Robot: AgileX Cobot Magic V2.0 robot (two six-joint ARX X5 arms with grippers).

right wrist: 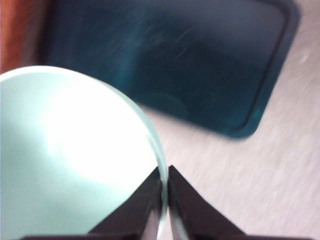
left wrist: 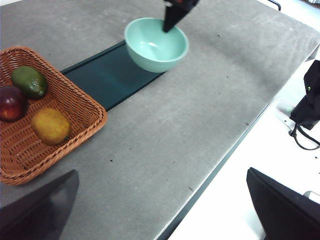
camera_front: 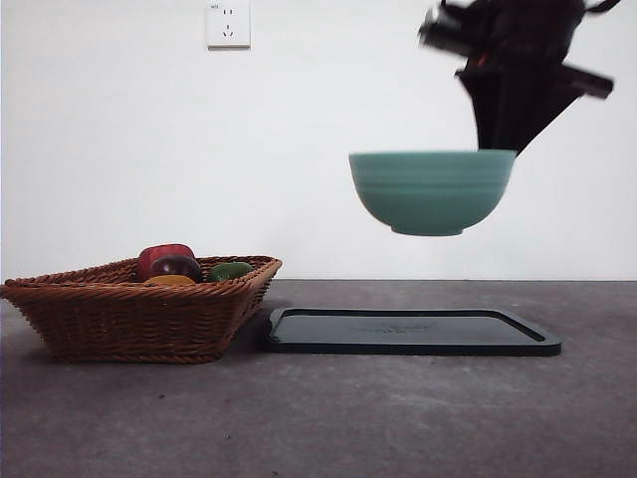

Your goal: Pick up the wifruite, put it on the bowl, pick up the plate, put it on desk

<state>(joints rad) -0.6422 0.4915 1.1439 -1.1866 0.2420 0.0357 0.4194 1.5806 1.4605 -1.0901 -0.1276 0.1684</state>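
Note:
My right gripper (camera_front: pixel 495 147) is shut on the rim of the teal-green bowl (camera_front: pixel 432 191) and holds it in the air above the dark flat tray (camera_front: pixel 410 331). The right wrist view shows the jaws pinching the bowl's rim (right wrist: pixel 161 200), with the tray (right wrist: pixel 200 65) below. The left wrist view shows the bowl (left wrist: pixel 156 44) lifted over the tray (left wrist: pixel 107 75). The brownish-orange wifruite (left wrist: pixel 50 126) lies in the wicker basket (left wrist: pixel 85 107), and in the front view it (camera_front: pixel 169 281) peeks over the rim. My left gripper (left wrist: pixel 165 210) is open and empty, above the desk (left wrist: pixel 190 115) near its front edge.
The wicker basket (camera_front: pixel 139 314) stands at the left and also holds a dark red fruit (left wrist: pixel 11 103) and a green fruit (left wrist: pixel 30 81). The desk's edge (left wrist: pixel 220 165) runs close to my left gripper. A wall socket (camera_front: pixel 228 24) is on the back wall.

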